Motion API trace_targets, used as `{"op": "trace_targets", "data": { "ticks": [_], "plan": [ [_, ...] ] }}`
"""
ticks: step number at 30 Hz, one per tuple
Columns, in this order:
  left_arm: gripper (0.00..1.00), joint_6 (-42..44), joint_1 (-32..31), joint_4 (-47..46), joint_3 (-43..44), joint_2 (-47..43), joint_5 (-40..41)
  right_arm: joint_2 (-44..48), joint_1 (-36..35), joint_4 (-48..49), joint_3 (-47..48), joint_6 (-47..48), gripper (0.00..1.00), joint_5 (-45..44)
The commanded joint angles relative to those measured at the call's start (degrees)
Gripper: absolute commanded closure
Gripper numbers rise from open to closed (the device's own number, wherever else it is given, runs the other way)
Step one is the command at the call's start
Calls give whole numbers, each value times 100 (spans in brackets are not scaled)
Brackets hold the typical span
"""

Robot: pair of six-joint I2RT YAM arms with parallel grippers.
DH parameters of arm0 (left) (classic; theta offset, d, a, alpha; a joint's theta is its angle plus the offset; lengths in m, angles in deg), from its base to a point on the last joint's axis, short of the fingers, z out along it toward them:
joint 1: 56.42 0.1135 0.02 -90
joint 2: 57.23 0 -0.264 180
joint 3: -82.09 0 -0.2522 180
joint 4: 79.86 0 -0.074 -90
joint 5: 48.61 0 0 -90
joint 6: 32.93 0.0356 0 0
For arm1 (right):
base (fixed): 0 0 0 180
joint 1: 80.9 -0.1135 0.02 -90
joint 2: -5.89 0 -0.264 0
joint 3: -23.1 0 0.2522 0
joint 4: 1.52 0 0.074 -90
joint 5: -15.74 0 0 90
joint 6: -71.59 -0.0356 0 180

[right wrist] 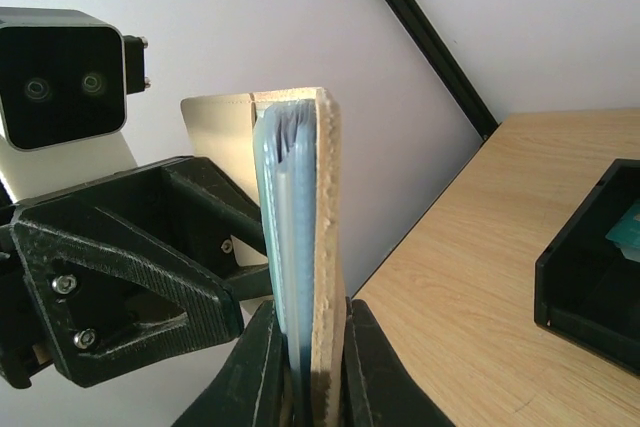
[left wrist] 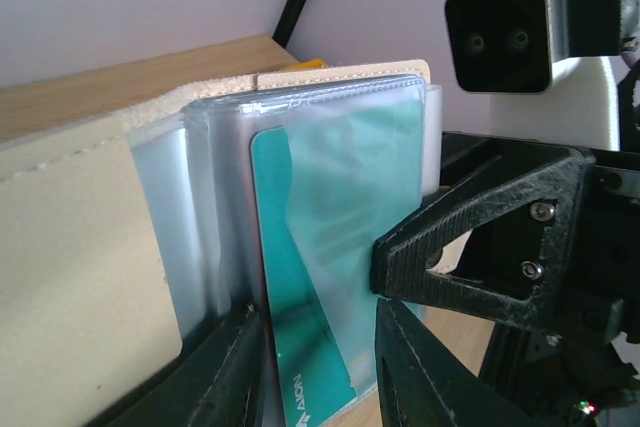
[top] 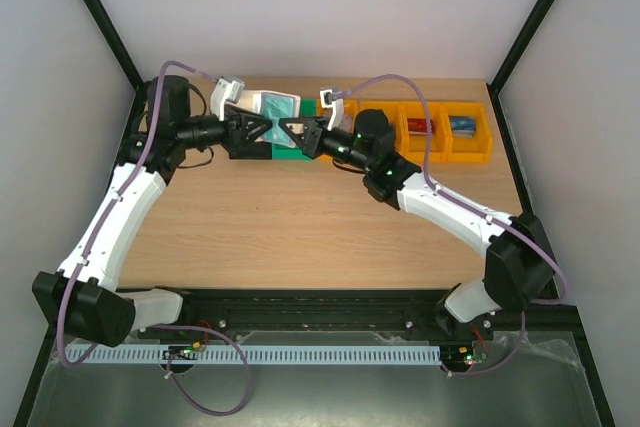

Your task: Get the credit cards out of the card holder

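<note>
Top external view first: where is the card holder?

— The card holder (top: pixel 262 104) is lifted off the table (top: pixel 300 227), far back and left of centre. It sits between my left gripper (top: pixel 264 128) and my right gripper (top: pixel 285 129), which meet nose to nose. Under it are a green bin (top: pixel 290 154) and a black bin (top: pixel 243 150). To the right runs a row of orange bins (top: pixel 480 152), one with a red card (top: pixel 418 126), the next with a blue card (top: pixel 462 125).

Anything in the way?

— From my left wrist the holder lies open, with its cream cover (left wrist: pixel 80 247) on the left and see-through sleeves beside it. A teal card (left wrist: pixel 285 277) shows partly bare and partly under a cloudy sleeve flap (left wrist: pixel 370 177). A black finger of my right gripper touches the sleeves from the right, with its wrist camera (left wrist: pixel 510 32) above.

And the grippers?

— My right one is clamped tight on the holder's right edge. From that wrist the holder stands upright, edge-on, between the fingers. My left fingers (left wrist: pixel 235 367) are a little apart, one on each side of the teal card's lower end. Whether they pinch it I cannot tell.

Any writing?

— White letters low on the teal card look like "AION". The rest is cut off by the frame.
</note>
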Motion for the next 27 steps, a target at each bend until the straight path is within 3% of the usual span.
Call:
{"op": "trace_targets", "data": {
  "ticks": [1,9,15,21,27],
  "plan": [
    [69,78,-1240,106,134,19,-2892,-620,-618,211,431,90,98,425],
    [65,927,-1220,905,342,-49,-3016,-549,-451,861,180,-356,98,835],
    [64,1099,-1120,1147,439,-77,-2560,-339,-419,39,190,151,98,367],
    [62,1309,-1067,1392,378,-136,-1459,17,-412,-318,28,554,98,212],
    [61,1334,-923,1366,177,-231,-1474,154,-392,-312,-65,703,98,410]
  ]
}}
